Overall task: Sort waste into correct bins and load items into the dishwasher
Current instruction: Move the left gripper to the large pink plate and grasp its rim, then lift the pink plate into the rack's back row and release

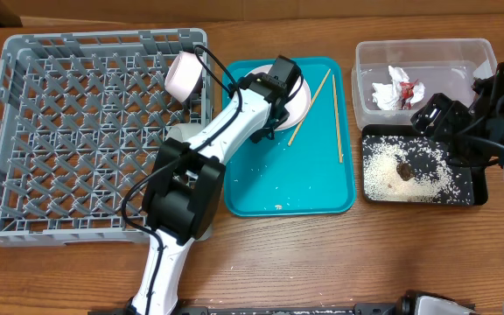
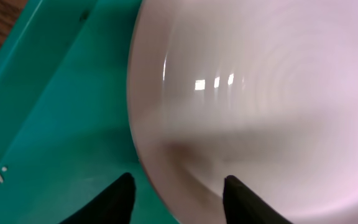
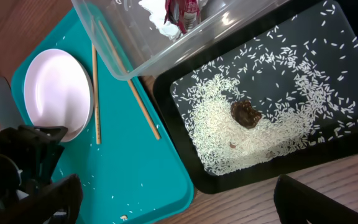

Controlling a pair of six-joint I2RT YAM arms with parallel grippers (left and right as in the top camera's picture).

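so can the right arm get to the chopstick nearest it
probably yes: that chopstick lies uncovered on the teal tray, and the open right gripper only has to pass over the clear tub

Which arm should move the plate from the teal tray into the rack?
Left. The left hand straddles the plate's rim beside the rack; the right hand hangs open by the black tray, farther away.
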